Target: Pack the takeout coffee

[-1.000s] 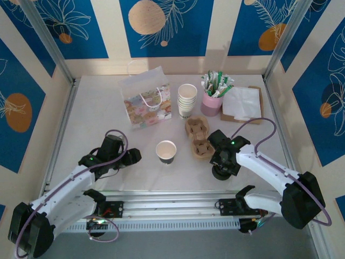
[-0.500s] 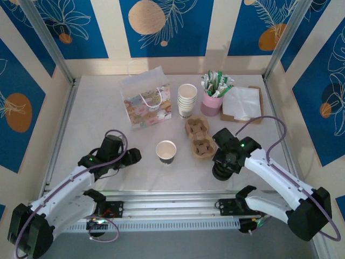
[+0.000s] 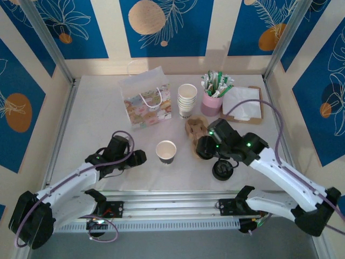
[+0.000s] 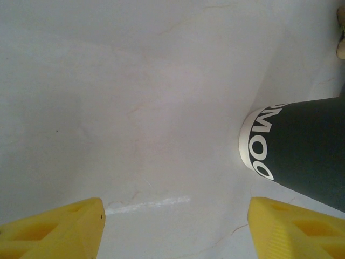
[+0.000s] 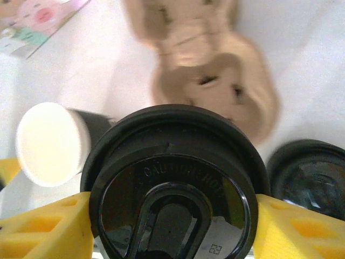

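The right gripper [image 3: 204, 147], clamped on a black lid [image 5: 172, 178], has swung left from the pile [image 3: 222, 170] toward the lidless cup [image 3: 166, 151] at near centre for capping; the left gripper [image 3: 138, 157] gapes beside it.

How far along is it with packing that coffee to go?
Early. Done: one paper cup stands alone, lidless. In hand: the right gripper grips a black lid; the left gripper is open beside the cup. Left: capping the cup, then probably loading it into the cardboard carrier or the gift bag.
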Action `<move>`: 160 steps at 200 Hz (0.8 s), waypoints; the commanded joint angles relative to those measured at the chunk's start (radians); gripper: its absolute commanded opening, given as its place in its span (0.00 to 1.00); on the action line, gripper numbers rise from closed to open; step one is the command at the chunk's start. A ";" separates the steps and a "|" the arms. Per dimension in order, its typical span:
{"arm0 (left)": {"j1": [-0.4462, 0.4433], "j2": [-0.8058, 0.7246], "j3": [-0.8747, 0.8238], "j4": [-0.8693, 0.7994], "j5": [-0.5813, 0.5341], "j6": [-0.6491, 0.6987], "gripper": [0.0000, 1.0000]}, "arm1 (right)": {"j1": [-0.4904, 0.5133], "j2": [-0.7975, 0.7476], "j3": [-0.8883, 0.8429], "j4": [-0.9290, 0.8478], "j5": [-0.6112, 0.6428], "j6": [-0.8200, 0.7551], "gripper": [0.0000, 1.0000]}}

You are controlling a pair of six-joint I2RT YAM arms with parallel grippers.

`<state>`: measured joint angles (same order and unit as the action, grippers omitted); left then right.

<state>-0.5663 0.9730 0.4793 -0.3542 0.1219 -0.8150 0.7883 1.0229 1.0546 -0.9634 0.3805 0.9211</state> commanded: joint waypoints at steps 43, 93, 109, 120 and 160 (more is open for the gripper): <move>-0.032 -0.043 0.012 -0.052 -0.048 -0.037 0.70 | 0.158 0.307 0.173 0.133 -0.049 -0.106 0.66; -0.039 -0.092 -0.001 -0.090 -0.083 -0.051 0.71 | 0.183 0.483 0.281 0.108 -0.056 -0.116 0.66; -0.040 -0.096 0.004 -0.100 -0.093 -0.045 0.71 | 0.184 0.525 0.311 0.089 -0.054 -0.119 0.67; -0.040 -0.094 0.007 -0.099 -0.094 -0.044 0.71 | 0.184 0.549 0.325 0.082 -0.053 -0.121 0.67; -0.041 -0.081 0.008 -0.091 -0.091 -0.042 0.71 | 0.184 0.599 0.355 0.068 -0.051 -0.121 0.67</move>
<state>-0.5961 0.8894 0.4793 -0.4294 0.0490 -0.8558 0.9688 1.6020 1.3682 -0.8581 0.3355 0.8108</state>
